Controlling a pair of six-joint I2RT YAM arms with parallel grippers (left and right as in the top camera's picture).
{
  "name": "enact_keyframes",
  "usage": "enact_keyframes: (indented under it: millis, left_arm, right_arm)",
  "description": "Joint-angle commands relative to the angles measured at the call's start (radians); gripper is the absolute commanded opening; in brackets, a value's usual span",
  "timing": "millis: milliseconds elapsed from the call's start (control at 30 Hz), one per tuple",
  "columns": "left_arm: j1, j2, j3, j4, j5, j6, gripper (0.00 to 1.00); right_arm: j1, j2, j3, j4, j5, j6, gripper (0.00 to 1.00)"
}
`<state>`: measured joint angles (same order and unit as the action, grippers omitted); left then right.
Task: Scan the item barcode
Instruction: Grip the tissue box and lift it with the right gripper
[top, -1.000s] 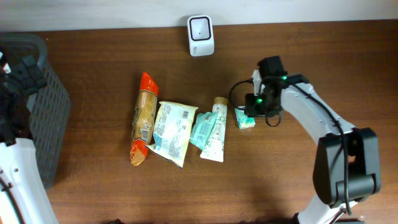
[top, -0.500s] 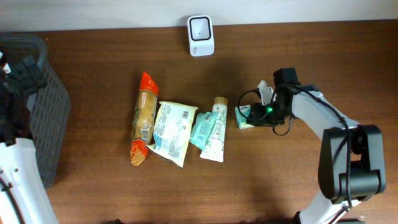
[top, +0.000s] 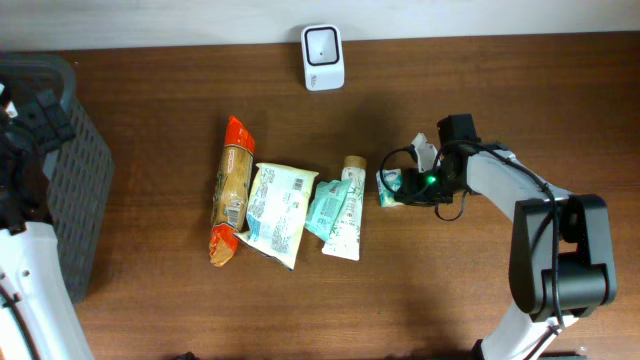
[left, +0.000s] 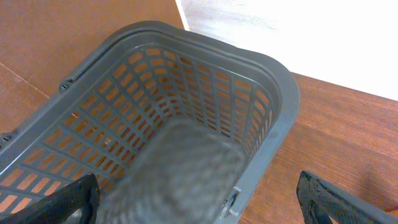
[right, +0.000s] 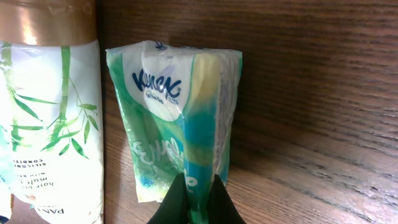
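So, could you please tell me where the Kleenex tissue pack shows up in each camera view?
Overhead: tissue pack right of centre, at the end of the row of items.
Left wrist: not in it.
Right wrist: tissue pack in the centre of the picture.
Shared landmark: the bamboo-print tube close beside it.

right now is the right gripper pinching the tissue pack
Yes, the right gripper has its jaws shut on the tissue pack's lower edge in the wrist view.

It looks like a mock shop checkout on a dark brown wooden table. A white box-shaped barcode scanner sits at top centre and a grey plastic lattice shopping basket at the left edge. Packaged goods lie mid-frame, from an orange snack packet to a green-and-white tissue packet.
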<state>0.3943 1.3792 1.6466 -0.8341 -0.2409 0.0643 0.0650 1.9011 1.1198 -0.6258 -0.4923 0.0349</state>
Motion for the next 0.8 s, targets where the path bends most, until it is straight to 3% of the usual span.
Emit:
enact_keyframes:
  millis: [0,200,400,767]
  left_arm:
    - [0.002,0.0,0.006,0.002,-0.007,0.013,0.99]
    - [0.002,0.0,0.006,0.002,-0.007,0.013,0.99]
    - [0.002,0.0,0.006,0.002,-0.007,0.013,0.99]
    - [0.002,0.0,0.006,0.002,-0.007,0.013,0.99]
  right_arm:
    - [-0.008,0.021,-0.016,-0.006,-0.016,0.006,0.04]
    - [-0.066,0.017,-0.016,-0.016,-0.146,-0.013,0.04]
    - [-0.138,0.005,-0.014,-0.082,-0.341,-0.123,0.04]
    - [-0.179,-0.148,-0.014,-0.216,-0.529,-0.249,0.04]
